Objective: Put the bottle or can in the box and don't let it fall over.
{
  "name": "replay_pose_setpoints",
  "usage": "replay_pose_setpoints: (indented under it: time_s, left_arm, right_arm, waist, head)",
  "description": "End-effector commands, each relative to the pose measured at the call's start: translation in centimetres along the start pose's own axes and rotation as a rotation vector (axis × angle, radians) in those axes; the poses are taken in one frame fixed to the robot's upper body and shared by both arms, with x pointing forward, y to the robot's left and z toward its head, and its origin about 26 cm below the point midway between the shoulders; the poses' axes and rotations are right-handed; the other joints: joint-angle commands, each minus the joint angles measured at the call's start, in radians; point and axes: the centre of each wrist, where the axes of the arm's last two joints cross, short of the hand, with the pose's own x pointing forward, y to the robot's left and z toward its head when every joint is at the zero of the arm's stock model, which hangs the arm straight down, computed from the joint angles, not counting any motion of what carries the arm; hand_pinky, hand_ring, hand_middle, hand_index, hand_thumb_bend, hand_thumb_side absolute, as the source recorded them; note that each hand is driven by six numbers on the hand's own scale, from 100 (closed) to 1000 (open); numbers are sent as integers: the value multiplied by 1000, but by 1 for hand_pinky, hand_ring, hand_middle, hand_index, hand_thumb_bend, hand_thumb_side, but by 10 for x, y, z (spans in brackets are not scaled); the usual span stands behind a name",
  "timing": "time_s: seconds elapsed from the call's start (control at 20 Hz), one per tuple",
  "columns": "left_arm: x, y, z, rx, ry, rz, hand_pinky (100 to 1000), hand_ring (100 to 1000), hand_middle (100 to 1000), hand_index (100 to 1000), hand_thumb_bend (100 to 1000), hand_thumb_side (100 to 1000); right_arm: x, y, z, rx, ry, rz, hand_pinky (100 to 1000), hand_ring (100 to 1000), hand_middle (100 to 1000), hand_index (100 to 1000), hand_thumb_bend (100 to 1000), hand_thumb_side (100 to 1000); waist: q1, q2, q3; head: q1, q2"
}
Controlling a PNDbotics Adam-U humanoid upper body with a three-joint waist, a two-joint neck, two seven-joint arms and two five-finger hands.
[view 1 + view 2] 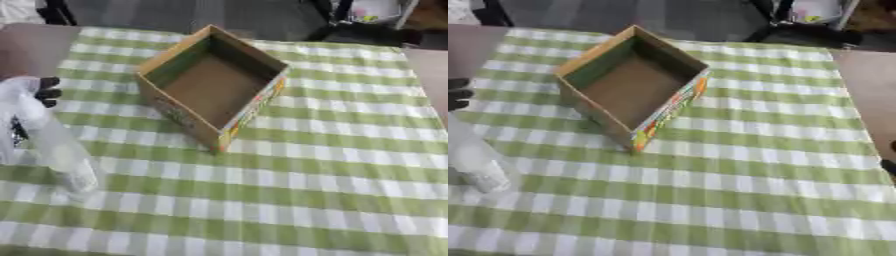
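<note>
— Green-and-white checked cloth (306, 175) fills your frame. What do you see of the bottle?

— Your clear plastic bottle (52, 145) sits at the left edge, tilted, pale and blurred; its outline is hard to trace. It lies well apart from the box, not inside it.

— And the left hand (44, 92)?

— Only dark fingertips show at the bottle's upper end, stretched out straight past it; the palm is hidden.

— The box?

— Your cardboard box (214, 90) stands open in the upper middle, its inside bare. Your right hand just shows at the right edge.
</note>
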Motion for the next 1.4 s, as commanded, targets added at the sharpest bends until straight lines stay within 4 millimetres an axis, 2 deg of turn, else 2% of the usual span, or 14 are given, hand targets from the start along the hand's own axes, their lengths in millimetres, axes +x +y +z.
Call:
replay_pose_setpoints:
  time_s: [0.05, 0.45, 0.8, 1.4]
  left_arm:
    - [19, 13, 1, -147, -110, -154, 1000, 1000, 1000, 1000, 180, 587]
    - [20, -4, 5, -216, -111, -188, 1000, 1000, 1000, 1000, 184, 602]
    - [21, -2, 14, -206, -99, -201, 1000, 1000, 1000, 1000, 183, 600]
    - [17, -11, -4, -286, -119, -245, 1000, 1000, 1000, 1000, 239, 627]
  right_arm:
    - [6, -1, -3, 14, -10, 20, 947, 1000, 1000, 1000, 100, 583]
    - [6, 0, -4, 15, -11, 19, 947, 1000, 1000, 1000, 100, 583]
    - [5, 1, -4, 13, -9, 18, 948, 1000, 1000, 1000, 100, 585]
    - [4, 2, -5, 19, -10, 12, 949, 1000, 1000, 1000, 100, 585]
  waist:
    - [4, -11, 0]
    - [2, -7, -2]
    - [1, -5, 0]
    - [-3, -1, -7]
  head:
    - [-2, -12]
    - [-1, -15]
    - [-2, -17]
    - [11, -22]
